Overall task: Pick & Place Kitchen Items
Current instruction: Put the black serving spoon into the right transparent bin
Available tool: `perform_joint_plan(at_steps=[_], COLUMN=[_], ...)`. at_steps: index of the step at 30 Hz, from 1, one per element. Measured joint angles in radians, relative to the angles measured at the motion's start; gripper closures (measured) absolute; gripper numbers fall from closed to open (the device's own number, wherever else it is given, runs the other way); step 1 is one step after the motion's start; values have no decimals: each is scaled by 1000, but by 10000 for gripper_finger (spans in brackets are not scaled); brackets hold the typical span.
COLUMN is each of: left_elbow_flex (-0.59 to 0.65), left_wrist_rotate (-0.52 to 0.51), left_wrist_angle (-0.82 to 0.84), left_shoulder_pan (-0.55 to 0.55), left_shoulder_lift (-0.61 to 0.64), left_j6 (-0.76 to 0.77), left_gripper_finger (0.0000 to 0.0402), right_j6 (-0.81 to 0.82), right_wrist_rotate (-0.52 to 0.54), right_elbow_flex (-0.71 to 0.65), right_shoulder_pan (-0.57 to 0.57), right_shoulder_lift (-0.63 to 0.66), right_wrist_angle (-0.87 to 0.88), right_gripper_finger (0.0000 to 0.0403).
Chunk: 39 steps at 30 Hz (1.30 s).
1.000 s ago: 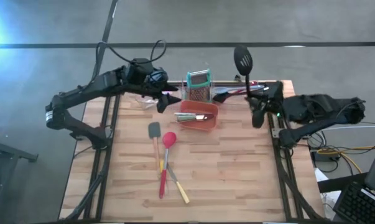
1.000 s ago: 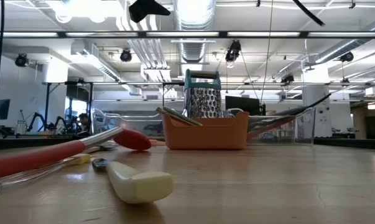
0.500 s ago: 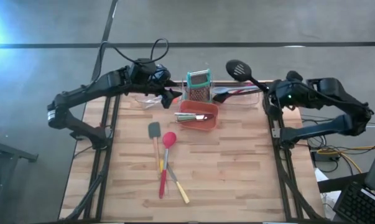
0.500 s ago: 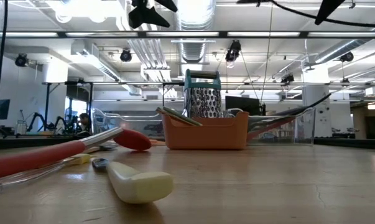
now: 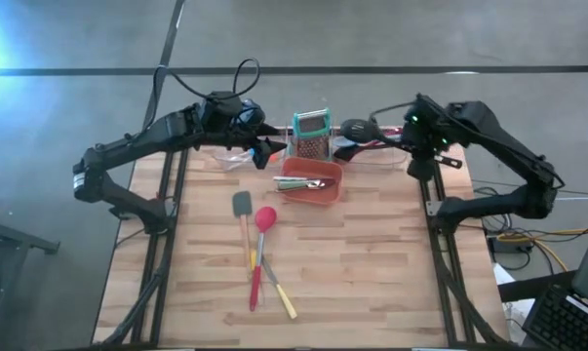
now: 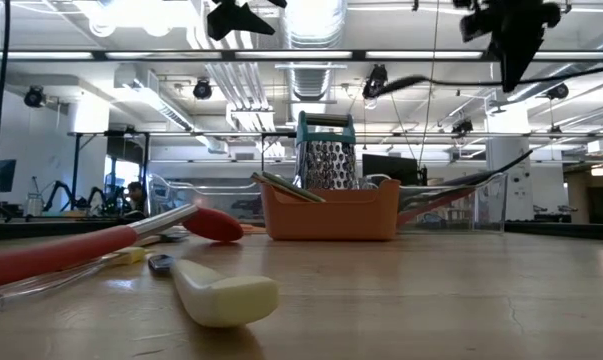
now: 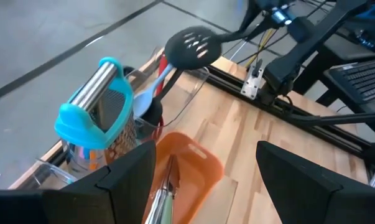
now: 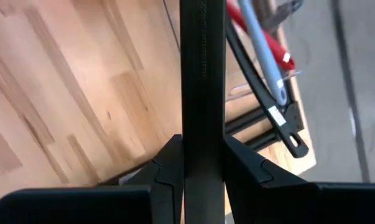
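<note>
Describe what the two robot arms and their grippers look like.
Both arms are dark, jointed and slender, mounted at the table's side rails. A black cable loops above the left arm. A small green light glows near the right arm's wrist. The left gripper's fingers are broad, flat and matte black; the right gripper's fingers are black and angular.

grater [image 5: 311,135] behind bin [image 5: 311,185] | slotted spoon [image 5: 357,128] right of grater | spatula [image 5: 243,214] left of red spoon [image 5: 263,234]
</note>
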State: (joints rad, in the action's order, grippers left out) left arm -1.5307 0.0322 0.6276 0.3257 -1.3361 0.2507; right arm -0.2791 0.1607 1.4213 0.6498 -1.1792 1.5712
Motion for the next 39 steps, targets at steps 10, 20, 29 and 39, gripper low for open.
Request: perform_joint_plan(at_steps=[10, 20, 29, 39], left_elbow_flex=[0, 0, 0, 0], left_wrist_rotate=[3, 3, 3, -3], left_wrist_angle=[1, 10, 15, 65], left_shoulder_pan=[-15, -15, -15, -15], left_shoulder_lift=[3, 3, 3, 3], left_j6=[11, -11, -14, -13], left_gripper_finger=[119, 119, 119, 119], right_j6=[-190, -222, -218, -191], right_wrist_rotate=[-58, -56, -57, -41], right_elbow_flex=[-4, -4, -4, 36], right_shoulder_pan=[175, 270, 281, 284], right_shoulder_lift=[-209, -392, -531, -647], right_wrist_angle=[-8, -27, -76, -96], right_gripper_finger=[331, 331, 331, 331])
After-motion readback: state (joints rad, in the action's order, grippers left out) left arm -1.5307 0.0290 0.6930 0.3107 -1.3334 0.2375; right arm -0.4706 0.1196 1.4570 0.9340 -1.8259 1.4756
